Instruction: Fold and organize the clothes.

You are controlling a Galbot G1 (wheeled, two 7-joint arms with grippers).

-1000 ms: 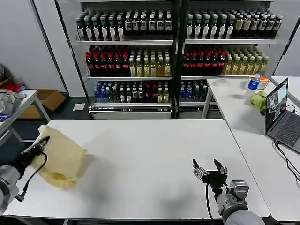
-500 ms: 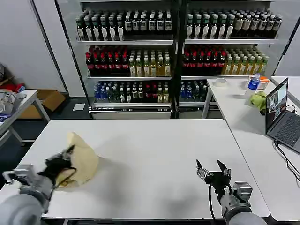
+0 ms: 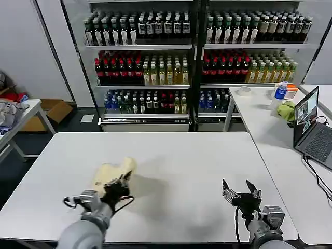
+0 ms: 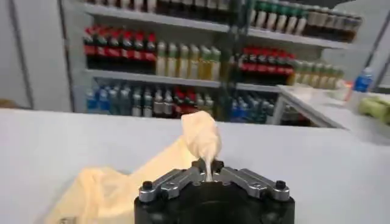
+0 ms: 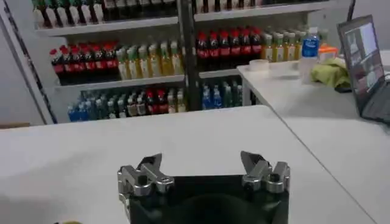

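Cream-yellow garment [image 3: 113,174] in left gripper [image 3: 123,182] jaws

Even, bright overhead illumination is provided. A soft shadow is cast on the white table [image 3: 197,171] beside the clothes [image 3: 111,174]. Slight softness is observed in both wrist views.
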